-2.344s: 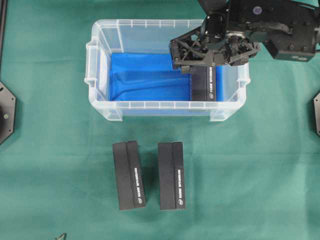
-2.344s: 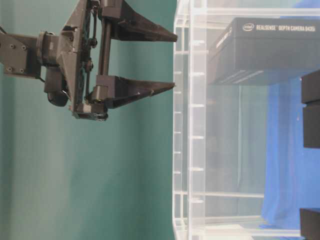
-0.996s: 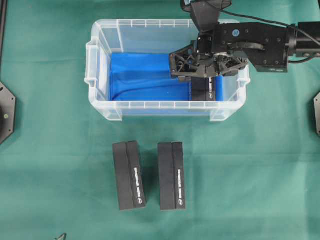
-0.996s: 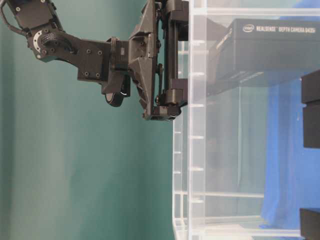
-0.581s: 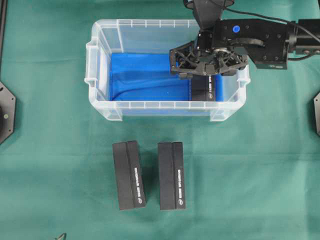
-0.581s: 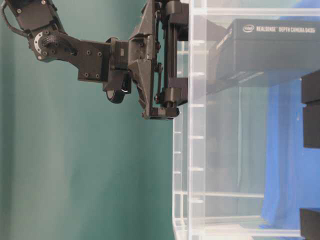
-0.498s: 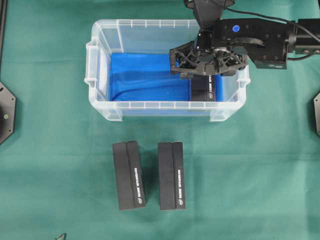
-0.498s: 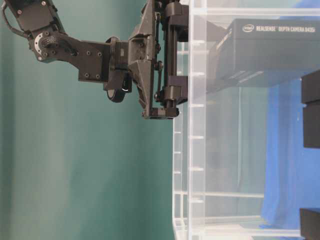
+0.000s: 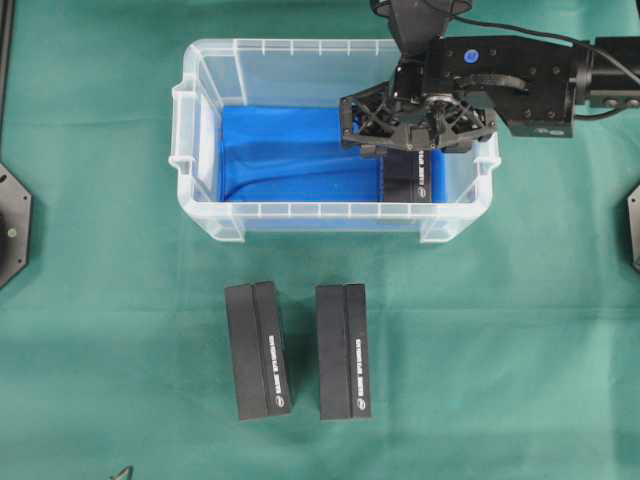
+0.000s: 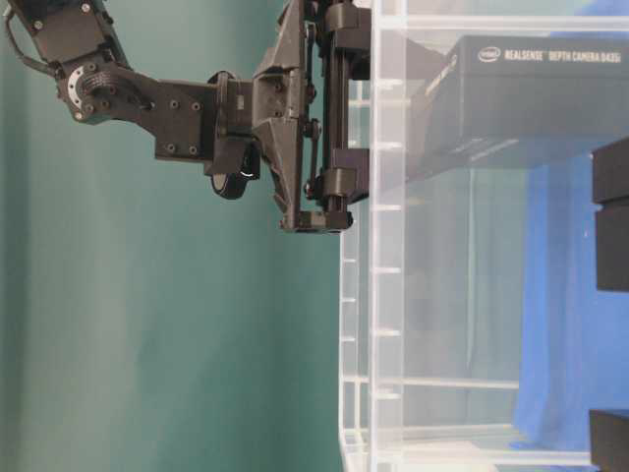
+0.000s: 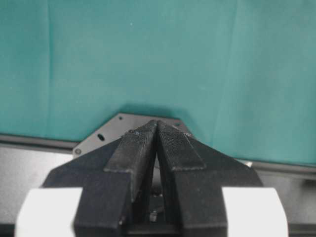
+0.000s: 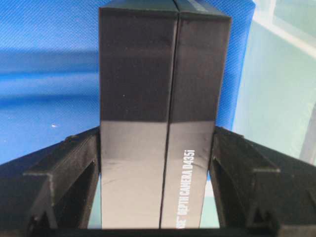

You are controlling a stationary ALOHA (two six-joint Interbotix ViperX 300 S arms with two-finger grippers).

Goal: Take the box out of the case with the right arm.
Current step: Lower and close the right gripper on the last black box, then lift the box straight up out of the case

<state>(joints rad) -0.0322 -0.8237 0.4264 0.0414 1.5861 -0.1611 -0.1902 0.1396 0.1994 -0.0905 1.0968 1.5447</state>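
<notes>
My right end effector (image 12: 157, 163) is closed on the 2 long sides of the box (image 12: 163, 118), which lies at the right end of the case (image 9: 200, 130) with its long axis running near-to-far.

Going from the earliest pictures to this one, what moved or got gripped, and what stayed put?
The right gripper came down from above the rim into the case and closed on the black box; its fingers now press both long sides. The box has not lifted. The two boxes on the cloth and the case stayed put.
</notes>
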